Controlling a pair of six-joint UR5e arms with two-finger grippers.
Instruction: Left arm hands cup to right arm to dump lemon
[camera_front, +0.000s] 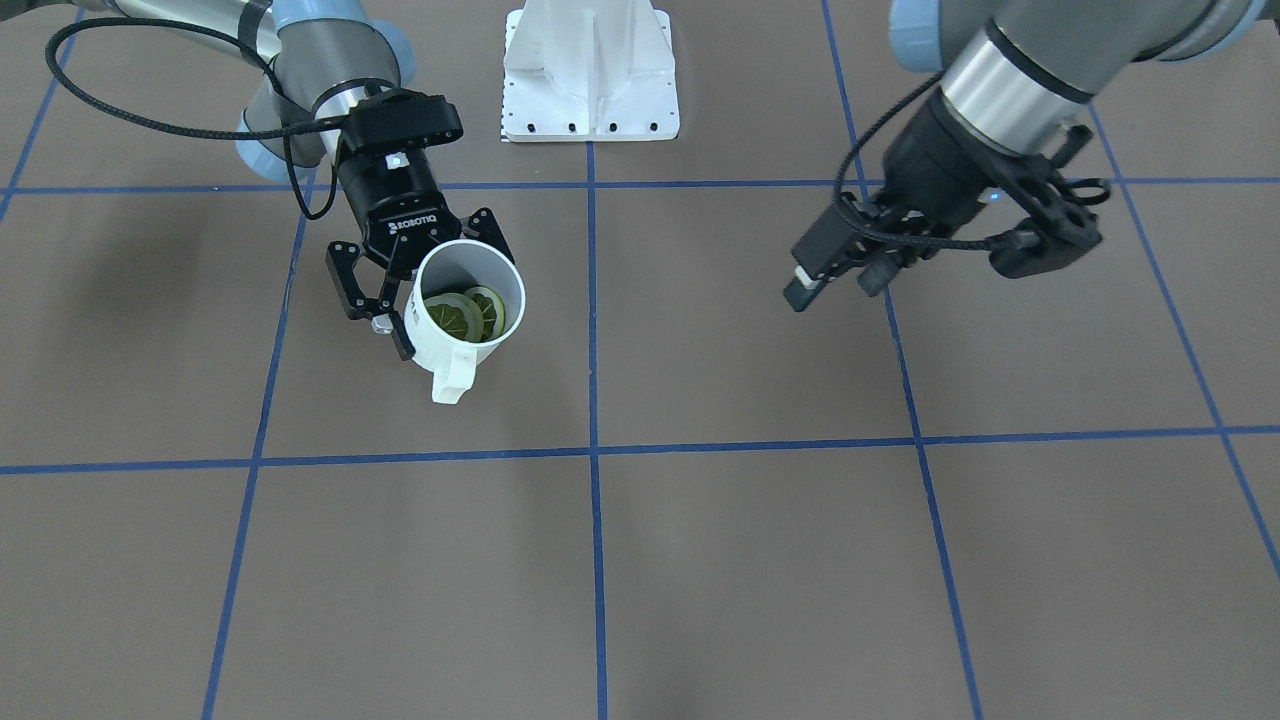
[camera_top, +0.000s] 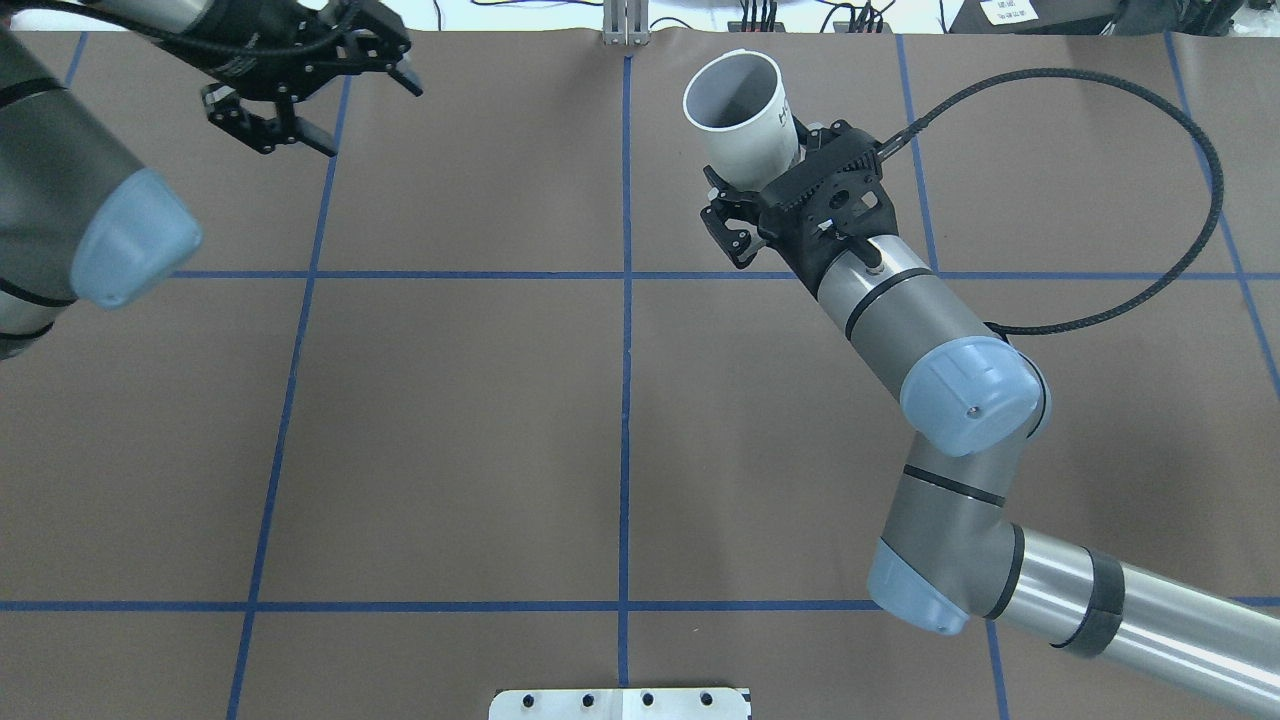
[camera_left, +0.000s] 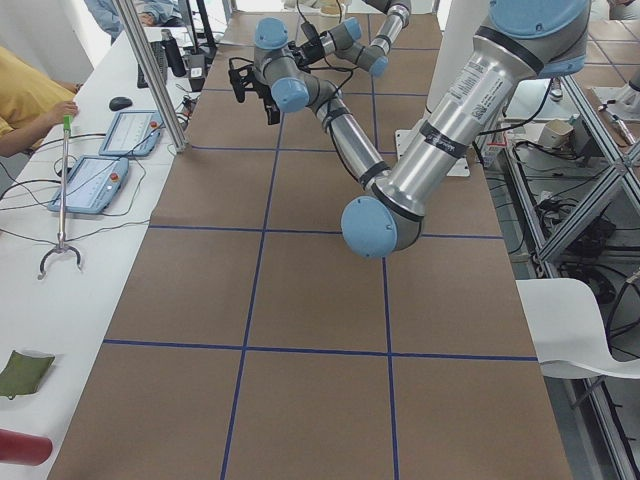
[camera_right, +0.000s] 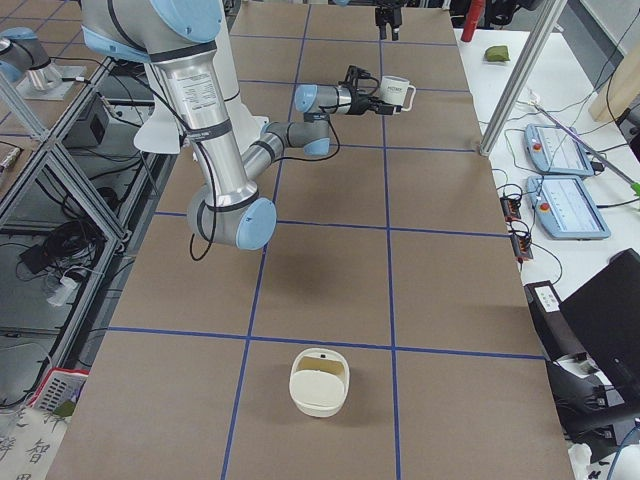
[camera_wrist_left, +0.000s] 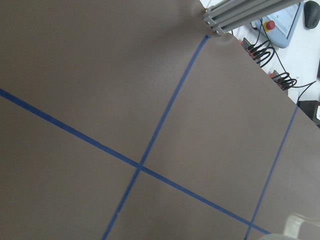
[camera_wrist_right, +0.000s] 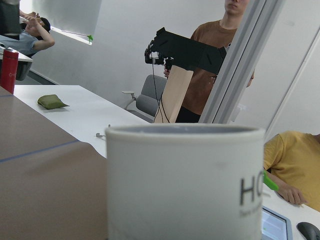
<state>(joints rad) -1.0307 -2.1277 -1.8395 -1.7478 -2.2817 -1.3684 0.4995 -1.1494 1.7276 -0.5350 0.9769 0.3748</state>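
Exterior front-facing view: right end effector (camera_front: 450, 295) is clamped on the white loop-handled cup (camera_front: 437, 340), held above the brown, blue-taped tabletop (camera_front: 760, 560). Two small yellow-green lemon (camera_front: 468, 312) slices lie inside. Overhead, the left end effector (camera_top: 372, 122) is spread wide and empty.

We judge two risks: the smooth wall slipping while tipping, and the lemon slices rolling away.

A person (camera_left: 25, 105) sits at the white side tabletop (camera_left: 50, 300).

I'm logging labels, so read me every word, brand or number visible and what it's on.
"ROBOTIQ": white letters on the right gripper.
"HO": black, cut off by the mug's curve, on the mug; the smaller line beneath is too blurred.
The paper sheet at the overhead view's top right: too small to read.
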